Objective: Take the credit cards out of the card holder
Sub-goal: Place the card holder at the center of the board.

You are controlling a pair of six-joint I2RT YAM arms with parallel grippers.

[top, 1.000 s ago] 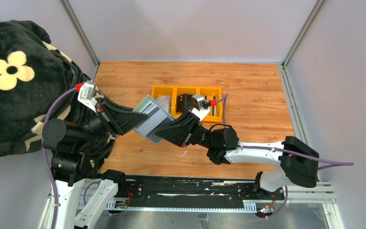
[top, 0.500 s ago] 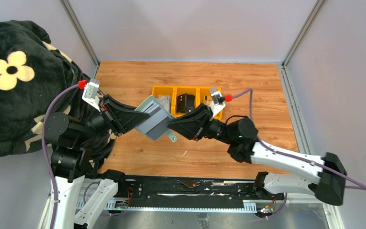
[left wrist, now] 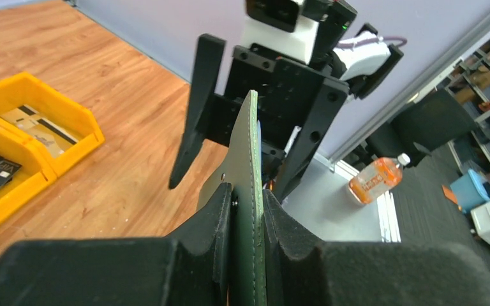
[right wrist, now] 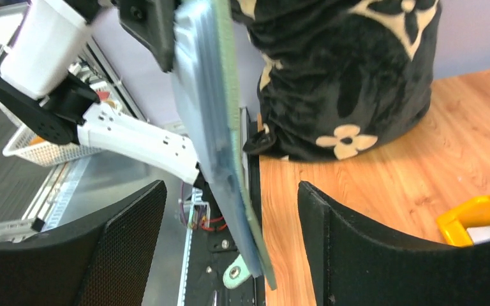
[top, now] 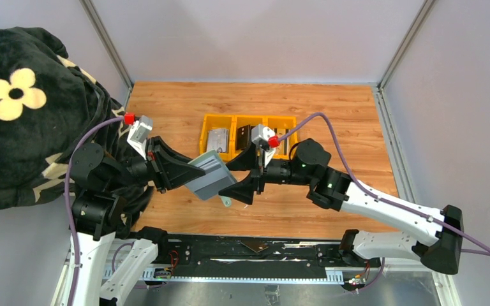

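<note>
A: Card holder [right wrist: 220,146]?
B: Edge-on, tilted. Left gripper [right wrist: 164,30] clamps its top; snap tab [right wrist: 233,274] dangles low.
A: Right gripper [right wrist: 230,191]?
B: Fingers [right wrist: 127,236] spread wide, flanking the holder, apart from it. Black flowered cloth [right wrist: 344,83] behind; wooden table [right wrist: 389,191]; yellow tray [right wrist: 478,217] corner at right.

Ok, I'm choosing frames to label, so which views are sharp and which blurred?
Top external: sharp, evenly lit, soft shadows. Left wrist: left gripper close, dark and blurred, holder edge crisper. Right wrist: holder close and slightly soft, right gripper dark.
</note>
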